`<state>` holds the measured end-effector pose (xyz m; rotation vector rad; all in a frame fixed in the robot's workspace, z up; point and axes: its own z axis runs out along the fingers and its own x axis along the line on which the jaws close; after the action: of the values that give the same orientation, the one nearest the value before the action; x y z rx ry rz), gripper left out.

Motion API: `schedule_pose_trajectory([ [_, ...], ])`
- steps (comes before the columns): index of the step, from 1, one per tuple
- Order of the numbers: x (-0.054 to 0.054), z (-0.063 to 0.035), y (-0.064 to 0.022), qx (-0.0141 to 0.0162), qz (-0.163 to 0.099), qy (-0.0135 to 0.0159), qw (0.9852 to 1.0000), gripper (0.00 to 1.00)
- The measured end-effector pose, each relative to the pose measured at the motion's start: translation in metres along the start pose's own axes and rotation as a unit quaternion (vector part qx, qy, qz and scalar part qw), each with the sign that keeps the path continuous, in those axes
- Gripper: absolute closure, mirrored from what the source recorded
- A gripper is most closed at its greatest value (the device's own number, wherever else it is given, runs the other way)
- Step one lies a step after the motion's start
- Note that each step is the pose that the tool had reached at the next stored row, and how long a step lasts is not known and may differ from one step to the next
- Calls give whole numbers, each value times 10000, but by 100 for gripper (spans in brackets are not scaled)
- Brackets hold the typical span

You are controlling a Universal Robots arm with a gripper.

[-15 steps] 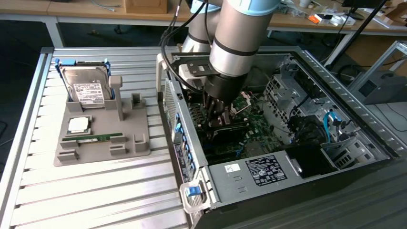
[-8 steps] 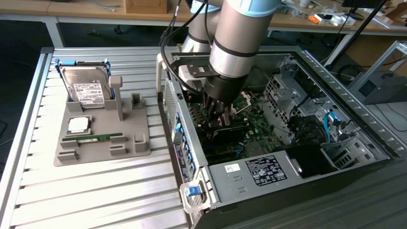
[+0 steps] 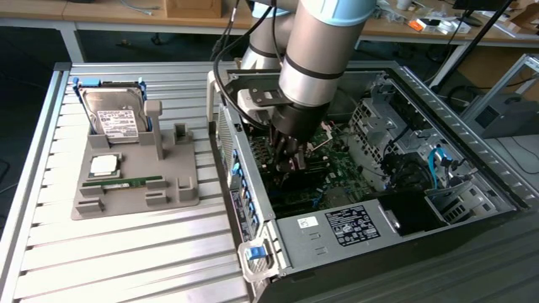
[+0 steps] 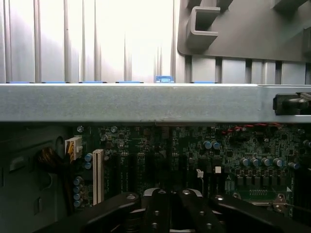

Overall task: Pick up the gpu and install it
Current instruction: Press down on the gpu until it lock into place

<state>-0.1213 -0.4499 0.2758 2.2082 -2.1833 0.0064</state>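
filling the exterior view's right, the open black computer case [image 3: 471, 183] lies on the ribbed metal table [image 3: 126, 252], its green motherboard [image 4: 194, 155] exposed. reaching into it, the grey robot arm [image 3: 316, 50] holds its black gripper [image 3: 289, 163] low over the slots, fingers closed together. whether the gpu sits between them cannot be told. on the grey parts tray [image 3: 135, 183] rest a silver hard drive with white label [image 3: 113, 117], a square processor [image 3: 105, 165] and a narrow green memory stick [image 3: 125, 182].
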Motion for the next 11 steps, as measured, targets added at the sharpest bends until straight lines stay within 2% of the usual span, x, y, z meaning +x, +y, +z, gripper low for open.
schedule_pose_trajectory([
  [11,28,1,0,0,-6,1,10000,89],
])
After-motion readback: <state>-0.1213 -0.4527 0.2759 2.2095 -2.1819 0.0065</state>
